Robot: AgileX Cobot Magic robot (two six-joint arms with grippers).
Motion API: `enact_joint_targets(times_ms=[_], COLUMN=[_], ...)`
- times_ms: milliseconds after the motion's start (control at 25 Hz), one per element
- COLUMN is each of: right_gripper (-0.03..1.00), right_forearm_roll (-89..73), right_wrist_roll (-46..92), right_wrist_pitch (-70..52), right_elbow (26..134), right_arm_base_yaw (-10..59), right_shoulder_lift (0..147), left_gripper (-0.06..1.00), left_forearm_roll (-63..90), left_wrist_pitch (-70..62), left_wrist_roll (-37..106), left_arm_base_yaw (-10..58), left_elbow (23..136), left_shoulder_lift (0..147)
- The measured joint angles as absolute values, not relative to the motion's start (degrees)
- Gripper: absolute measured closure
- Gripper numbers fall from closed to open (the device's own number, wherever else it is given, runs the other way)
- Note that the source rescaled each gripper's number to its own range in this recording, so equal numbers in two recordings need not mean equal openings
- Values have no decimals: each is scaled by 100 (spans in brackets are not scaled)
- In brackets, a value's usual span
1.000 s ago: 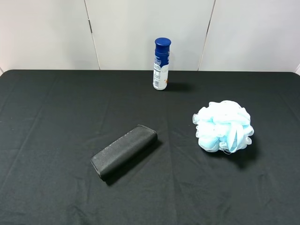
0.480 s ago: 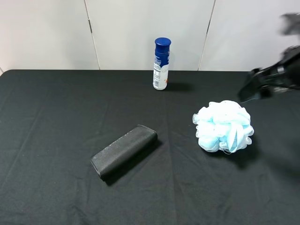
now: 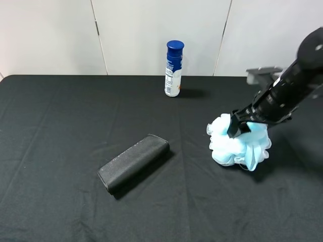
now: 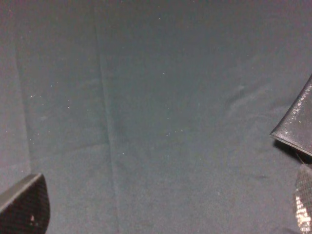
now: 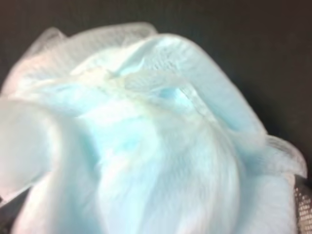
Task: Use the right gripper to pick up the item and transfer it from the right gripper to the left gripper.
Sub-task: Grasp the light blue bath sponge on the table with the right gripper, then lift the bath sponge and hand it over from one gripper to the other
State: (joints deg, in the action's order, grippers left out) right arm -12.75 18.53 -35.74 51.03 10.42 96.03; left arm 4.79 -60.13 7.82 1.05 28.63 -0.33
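Observation:
The item, a light blue and white mesh bath pouf (image 3: 236, 145), lies on the black cloth at the right. My right gripper (image 3: 238, 126) comes in from the right and presses down into the pouf's top. In the right wrist view the pouf (image 5: 146, 136) fills the frame between the spread fingers, with one fingertip (image 5: 303, 204) showing at the edge. My left gripper (image 4: 163, 209) is out of the exterior view. Its wrist view shows its fingers wide apart and empty above the cloth.
A black oblong case (image 3: 133, 162) lies left of centre; its corner (image 4: 298, 124) shows in the left wrist view. A blue-capped white bottle (image 3: 174, 69) stands at the back by the white wall. The black tablecloth (image 3: 60, 131) covers the table.
My right arm came into view from the right, then came down onto the top of the pouf, which is pressed slightly. The case and bottle have not moved.

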Motion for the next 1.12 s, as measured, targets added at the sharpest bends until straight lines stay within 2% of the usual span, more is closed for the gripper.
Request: enact_joint_targets(times_ms=[120, 160, 280, 320, 600, 720, 760, 1120], right_gripper=[-2, 7, 61, 66, 67, 85, 87, 92], right_forearm_roll=[-1401, -1443, -1529, -1532, -1684, -1937, -2027, -2479], right_wrist_roll=[1853, 1853, 1853, 1853, 1853, 1853, 1853, 1853], right_wrist_pitch=[-3531, -3526, -3526, -3526, -3963, -4473, -4649, -5821], right_elbow=[5117, 5117, 5117, 5129, 5364, 5695, 5813, 6711], right_arm_base_yaw=[1042, 1042, 1055, 1061, 1061, 1061, 1061, 1061], right_shoulder_lift=[9854, 9900, 9918, 9901, 9617, 9266, 9159, 8240], left_gripper=[-6, -6, -6, -6, -6, -6, -6, -6], left_forearm_roll=[479, 479, 479, 479, 479, 479, 479, 779], left_wrist_pitch=[-6013, -6013, -6006, -6006, -6006, -6000, -6000, -5863], left_wrist_roll=[782, 782, 782, 782, 802, 890, 939, 1886], left_arm_base_yaw=[105, 105, 105, 105, 105, 105, 105, 105], left_elbow=[2863, 2863, 2863, 2863, 2868, 3071, 3190, 4116], left_shoulder_lift=[-33, -33, -33, -33, -33, -6, 81, 1742])
